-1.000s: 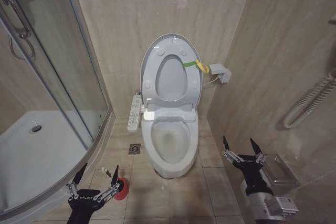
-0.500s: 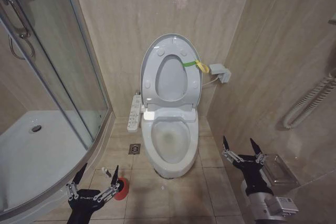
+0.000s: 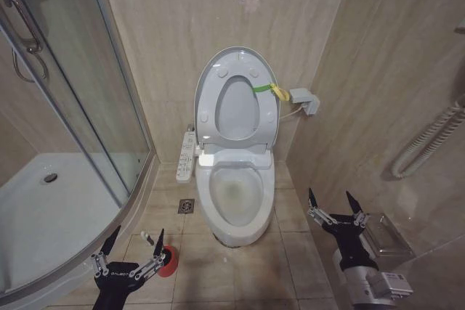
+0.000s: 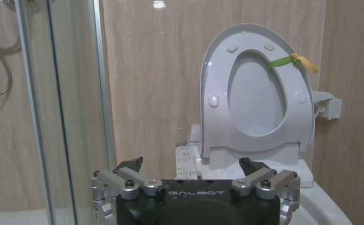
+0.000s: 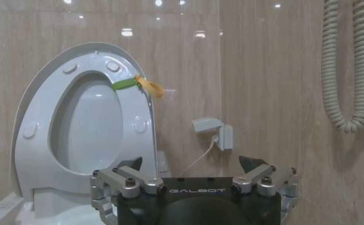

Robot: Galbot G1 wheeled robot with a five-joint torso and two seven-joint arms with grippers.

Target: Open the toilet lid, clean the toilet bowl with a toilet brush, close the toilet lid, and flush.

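Note:
The toilet lid point(image 3: 237, 56) stands raised against the back wall, with the white ring seat point(image 3: 209, 103) up against it and a yellow-green band point(image 3: 267, 90) on its right edge. Below, the toilet bowl point(image 3: 236, 194) lies uncovered. The toilet brush's red holder point(image 3: 168, 260) stands on the floor tiles left of the bowl, partly behind a finger of my left gripper point(image 3: 139, 231), which hangs open and holds nothing. My right gripper point(image 3: 330, 195) is open and holds nothing, right of the bowl near the side wall. Both wrist views face the raised lid point(image 4: 256, 93) point(image 5: 88, 117) over the open grippers point(image 4: 190, 161) point(image 5: 191, 159).
A glass shower enclosure point(image 3: 80, 107) with a curved white tray point(image 3: 43, 208) takes up the left. A control panel point(image 3: 187, 156) hangs left of the toilet above a floor drain point(image 3: 187, 206). On the right are a socket box point(image 3: 304, 99), a coiled hose point(image 3: 429, 143) and a steel box point(image 3: 385, 231).

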